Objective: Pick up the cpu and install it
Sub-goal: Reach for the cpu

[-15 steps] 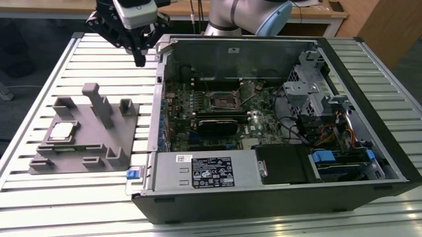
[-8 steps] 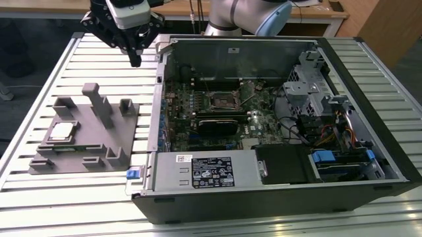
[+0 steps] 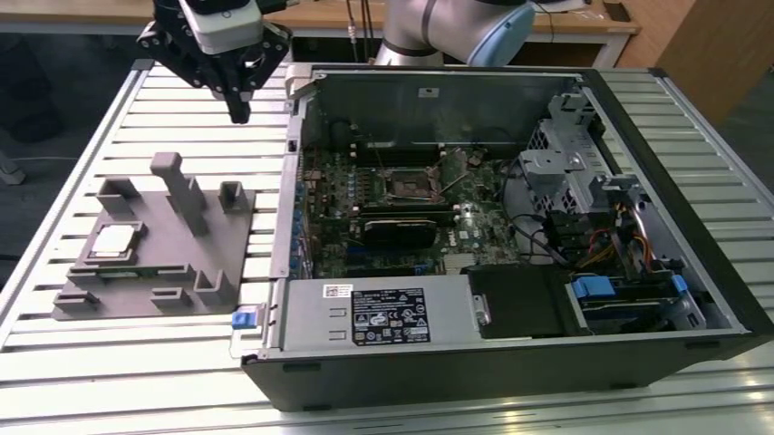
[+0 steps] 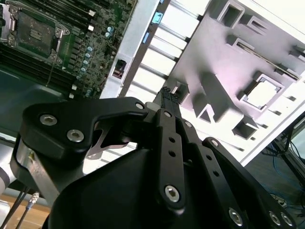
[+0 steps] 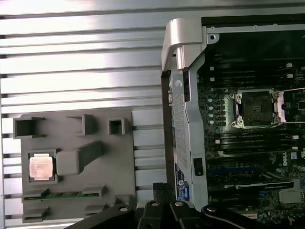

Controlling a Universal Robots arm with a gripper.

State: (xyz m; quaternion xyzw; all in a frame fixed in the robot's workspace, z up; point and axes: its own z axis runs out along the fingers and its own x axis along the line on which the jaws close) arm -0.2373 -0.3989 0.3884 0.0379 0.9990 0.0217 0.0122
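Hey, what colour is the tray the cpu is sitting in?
The tray is plain grey; it shows best in the first wrist view.

Small flat square CPU chip with pale silvery metal top [image 3: 112,240] [image 5: 40,168], lying flat, metal face up, seated in a square pocket of the grey plastic tray [image 3: 155,258], toward the exterior view's left

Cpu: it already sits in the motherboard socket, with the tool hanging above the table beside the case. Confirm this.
Wrong in one respect: the cpu lies in the grey tray on the table, not in the socket, as the first wrist view shows. The tool does hang above the table beside the case.
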